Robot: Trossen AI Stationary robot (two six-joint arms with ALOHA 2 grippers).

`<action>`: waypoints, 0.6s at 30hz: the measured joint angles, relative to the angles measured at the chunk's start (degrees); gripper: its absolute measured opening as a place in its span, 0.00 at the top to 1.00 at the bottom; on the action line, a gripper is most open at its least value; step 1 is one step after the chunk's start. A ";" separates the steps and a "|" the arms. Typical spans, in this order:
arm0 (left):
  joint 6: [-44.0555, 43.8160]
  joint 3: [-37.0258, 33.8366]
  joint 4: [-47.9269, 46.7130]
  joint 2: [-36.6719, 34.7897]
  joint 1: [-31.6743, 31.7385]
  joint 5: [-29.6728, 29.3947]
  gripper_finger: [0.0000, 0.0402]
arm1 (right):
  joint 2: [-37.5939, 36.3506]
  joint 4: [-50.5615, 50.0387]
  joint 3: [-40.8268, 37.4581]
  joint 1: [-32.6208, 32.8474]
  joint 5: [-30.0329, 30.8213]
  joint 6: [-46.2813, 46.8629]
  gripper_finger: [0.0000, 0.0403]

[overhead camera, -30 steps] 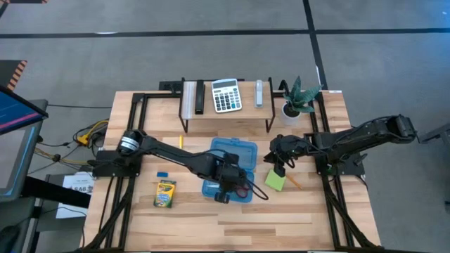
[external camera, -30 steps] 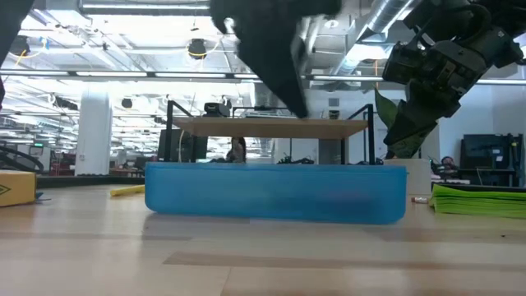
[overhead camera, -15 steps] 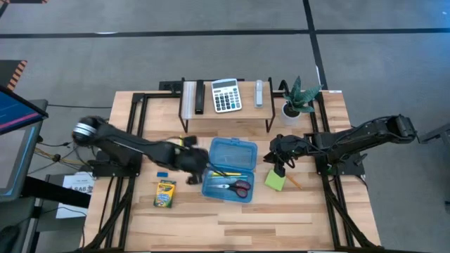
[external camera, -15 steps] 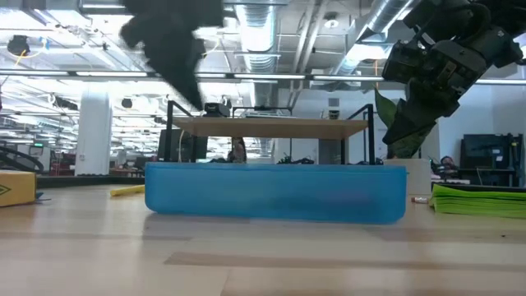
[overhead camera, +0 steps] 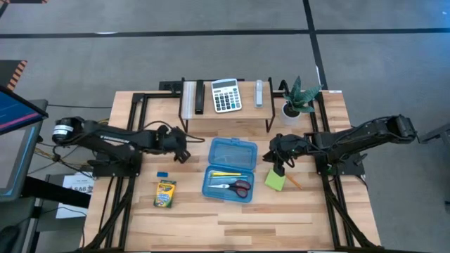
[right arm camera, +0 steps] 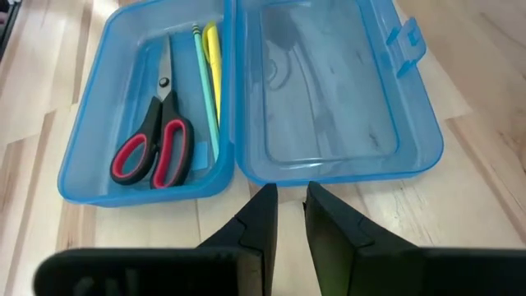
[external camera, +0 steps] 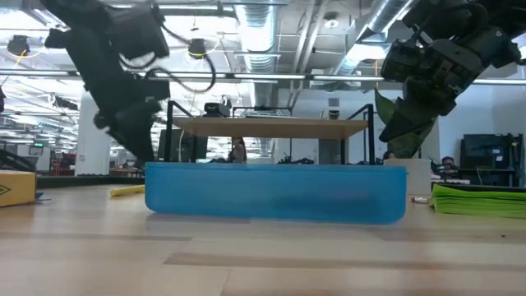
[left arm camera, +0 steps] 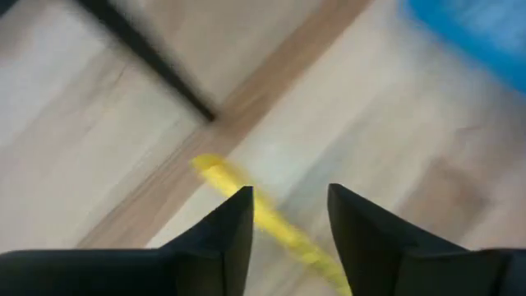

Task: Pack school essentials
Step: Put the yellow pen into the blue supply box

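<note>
An open blue pencil box (overhead camera: 229,169) lies mid-table. Its tray holds red-handled scissors (right arm camera: 156,148) and two thin pencils (right arm camera: 209,57), one yellow and one green. My left gripper (left arm camera: 289,210) hovers open, left of the box, over a yellow pencil (left arm camera: 220,175) lying on the table. Its fingertips are clear above the pencil in the low view (external camera: 136,140). My right gripper (right arm camera: 292,205) waits right of the box, narrowly open on nothing. A crayon box (overhead camera: 165,193), a blue eraser (overhead camera: 162,174), a lime-green sticky pad (overhead camera: 275,180) and an orange pencil (overhead camera: 293,182) lie on the table.
A low shelf (overhead camera: 226,112) at the far side carries a calculator (overhead camera: 226,95). A potted plant (overhead camera: 299,98) stands to its right. Black frame rails (overhead camera: 133,112) run along both table sides. Bare wood lies near the front edge.
My left gripper has swung from above the blue box toward the table's left and far side. It has sunk and rolled as it went, and has ended over the yellow pencil. With the arm gone, the scissors and pencils in the tray show.
</note>
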 joint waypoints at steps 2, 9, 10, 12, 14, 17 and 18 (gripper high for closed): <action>-0.74 -0.02 0.11 1.46 1.72 -0.09 0.58 | 0.00 -0.15 0.00 0.00 0.00 0.01 0.78; -2.25 -0.02 2.20 6.22 7.37 2.12 0.43 | 0.00 -0.20 0.00 0.00 0.00 0.15 0.78; -2.41 -0.02 2.44 7.07 8.10 3.04 0.41 | 0.00 -0.20 0.00 0.00 -0.02 0.15 0.78; -2.71 -0.02 3.33 8.96 9.40 4.32 0.39 | 0.00 -0.21 0.00 0.00 0.00 0.15 0.78; -2.84 0.00 4.49 10.94 10.22 5.11 0.39 | 0.00 -0.20 0.00 0.00 -0.01 0.13 0.78; -3.21 0.29 5.23 12.92 11.15 5.35 0.39 | 0.00 -0.22 0.00 0.00 -0.02 0.13 0.78; -3.33 0.34 5.27 13.38 11.39 5.60 0.40 | 0.00 -0.24 0.00 0.00 -0.02 0.13 0.78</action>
